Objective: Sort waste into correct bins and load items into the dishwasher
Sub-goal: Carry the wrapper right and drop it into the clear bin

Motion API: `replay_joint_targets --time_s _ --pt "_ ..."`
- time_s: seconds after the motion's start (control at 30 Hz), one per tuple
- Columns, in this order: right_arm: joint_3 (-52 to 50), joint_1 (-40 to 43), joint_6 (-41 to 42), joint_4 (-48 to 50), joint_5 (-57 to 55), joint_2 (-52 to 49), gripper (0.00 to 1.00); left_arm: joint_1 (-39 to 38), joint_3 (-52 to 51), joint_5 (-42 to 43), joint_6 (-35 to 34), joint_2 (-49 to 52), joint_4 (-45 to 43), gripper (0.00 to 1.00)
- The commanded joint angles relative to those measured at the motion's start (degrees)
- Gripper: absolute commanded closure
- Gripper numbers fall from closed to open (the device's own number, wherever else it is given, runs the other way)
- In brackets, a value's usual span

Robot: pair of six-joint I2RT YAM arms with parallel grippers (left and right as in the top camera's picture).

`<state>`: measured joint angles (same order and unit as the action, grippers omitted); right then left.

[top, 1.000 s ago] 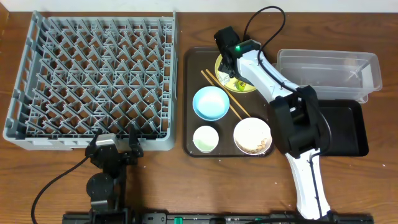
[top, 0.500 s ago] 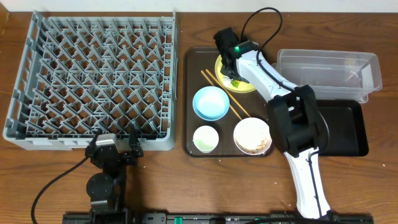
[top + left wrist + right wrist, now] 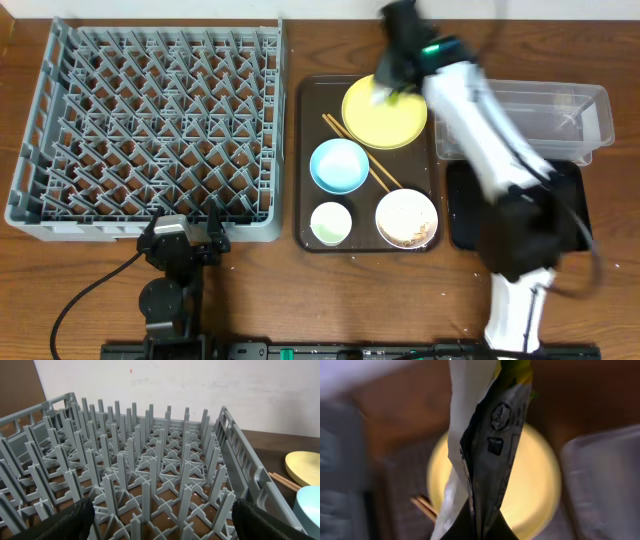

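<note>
The right tool (image 3: 477, 527) is clamped on the snack wrapper (image 3: 495, 435), which hangs above the yellow plate (image 3: 385, 112) near the table's far edge. I would carry it low and fully over the clear tub (image 3: 560, 110) before opening. The left tool (image 3: 162, 527) stands apart.

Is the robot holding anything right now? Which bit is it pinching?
Yes. The right gripper pinches the snack wrapper by one end, over the yellow plate. The left gripper is open and holds nothing.

Blur smears the right arm (image 3: 480, 130); the wrapper (image 3: 495, 425) runs off the top.
</note>
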<state>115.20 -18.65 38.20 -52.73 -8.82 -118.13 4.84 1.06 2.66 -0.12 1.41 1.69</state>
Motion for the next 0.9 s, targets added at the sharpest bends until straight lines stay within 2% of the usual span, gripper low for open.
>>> replay_joint_targets --time_s 0.0,0.1,0.23,0.43,0.57,0.6,0.63,0.7,0.73,0.77,0.8,0.87 --pt "1.27 5.55 4.66 -2.95 -2.62 4.72 0.98 0.24 -0.83 -0.70 0.33 -0.04 2.29 0.11" --pt "1.20 11.04 15.43 -9.11 -5.79 5.14 0.98 0.24 -0.83 -0.70 0.33 -0.04 2.29 0.11" --pt "-1.44 16.92 25.86 -12.87 -6.34 4.20 0.97 0.24 -0.83 -0.70 0.33 -0.04 2.29 0.11" --pt "-8.96 22.32 32.54 -10.01 -5.88 3.63 0.92 0.24 -0.83 -0.70 0.33 -0.04 2.29 0.11" --pt "-12.79 23.21 32.46 -6.32 -5.75 3.63 0.92 0.24 -0.83 -0.70 0.33 -0.04 2.29 0.11" --pt "-12.87 23.19 32.44 -6.36 -5.92 3.63 0.89 0.24 -0.83 -0.70 0.33 -0.04 2.27 0.11" --pt "-12.87 23.19 32.41 -6.36 -5.95 3.63 0.78 0.24 -0.83 -0.70 0.33 -0.04 2.29 0.11" --pt "-12.83 23.04 30.58 -5.64 -5.81 3.74 0.43 0.24 -0.83 -0.70 0.33 -0.04 2.29 0.11" --pt "-12.83 22.99 28.30 -4.74 -5.49 3.91 0.20 0.24 -0.83 -0.70 0.33 -0.04 2.29 0.11" --pt "-12.79 22.93 25.70 -3.85 -5.07 4.11 0.05 0.24 -0.83 -0.70 0.33 -0.04 2.29 0.11" --pt "-12.72 22.80 22.67 -2.93 -4.33 4.33 0.01 0.24 -0.83 -0.70 0.33 -0.04 2.29 0.11" --pt "-12.20 22.34 15.76 -1.27 -2.67 4.98 0.01 0.24 -0.83 -0.72 0.33 -0.04 2.29 0.11"
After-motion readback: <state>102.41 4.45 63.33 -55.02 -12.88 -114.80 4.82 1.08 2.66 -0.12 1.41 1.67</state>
